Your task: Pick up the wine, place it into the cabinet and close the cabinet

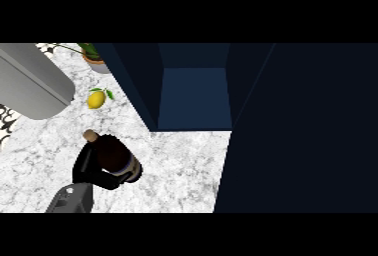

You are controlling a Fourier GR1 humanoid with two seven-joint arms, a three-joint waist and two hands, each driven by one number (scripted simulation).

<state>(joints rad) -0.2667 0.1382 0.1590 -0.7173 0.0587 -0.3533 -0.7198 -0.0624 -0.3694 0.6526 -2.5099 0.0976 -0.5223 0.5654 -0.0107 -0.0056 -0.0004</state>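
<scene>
I see the left hand (92,167) low on the marble counter (177,160), its black fingers (80,165) curled round the wine (112,154), a dark bottle with a tan cork end pointing up-left. The bottle sits in that grasp, well short of the cabinet (193,97), whose navy interior stands open ahead and to the right. The cabinet door (303,130) swings wide, filling the right side of my view. A lemon (96,99) lies beyond the bottle, near a grey cylinder (29,82) and a potted plant (94,56) at the back.
</scene>
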